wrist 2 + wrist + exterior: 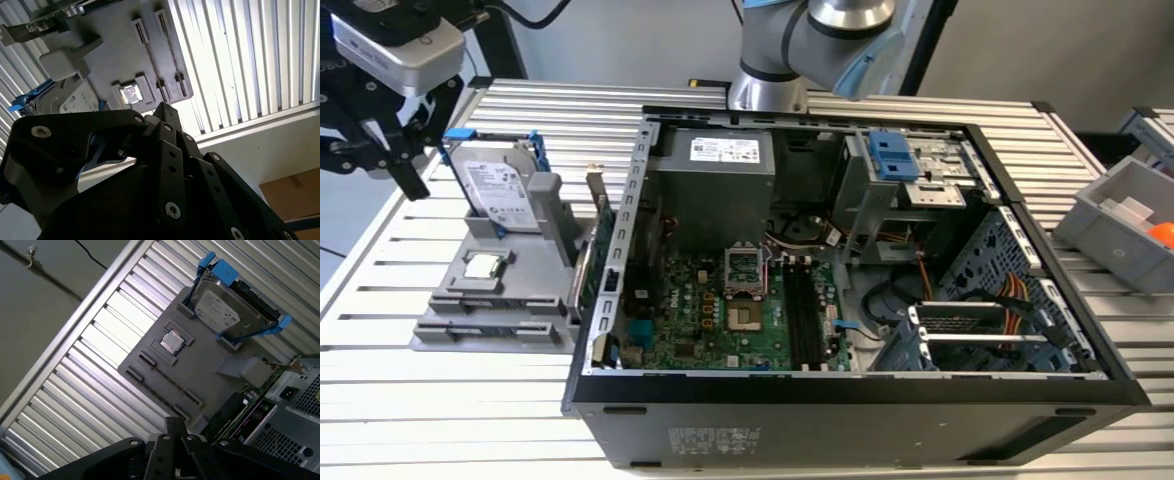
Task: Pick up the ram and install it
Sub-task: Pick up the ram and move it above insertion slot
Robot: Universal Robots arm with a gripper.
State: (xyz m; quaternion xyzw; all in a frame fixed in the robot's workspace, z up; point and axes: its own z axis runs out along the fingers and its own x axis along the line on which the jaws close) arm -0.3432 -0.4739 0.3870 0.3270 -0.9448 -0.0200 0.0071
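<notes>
Where the ram [157, 392] [170, 50] sits: edge-on in a long slot of the grey holder [200, 367], a thin dark strip between two small end brackets, close to the holder's edge. I catch it in both wrist views.
My gripper [175, 424]: black jointed links dotted with screw heads, tips drawn together into one point. I'm up off the table, apart from the ram.
Holder: matte grey plastic, a flat plate with raised blocks and narrow slots, lying flat on the table.
Processor chip [172, 342]: a small square with a shiny metal lid in its own square pocket, just beside the ram's slot.
Hard drive [227, 305]: a silver box in a blue frame, standing upright at the holder's other end, well apart from the ram and the tallest thing on the plate.
Green card [598, 240]: stands on edge between the holder and the case, with a metal bracket at its end.
Computer case [854, 400]: a black steel tower on its side, open on top. Inside are a green motherboard [720, 320], long black memory slots [803, 315] and loose cables.
Table [454, 420]: ribbed aluminium slats with a hard glare on them.
Grey bin [1121, 225]: on the exterior view's right, beyond the case.
Open room: bare slats spread out on the ram's side of the holder. The drive, the card and the case wall close off the other sides.
</notes>
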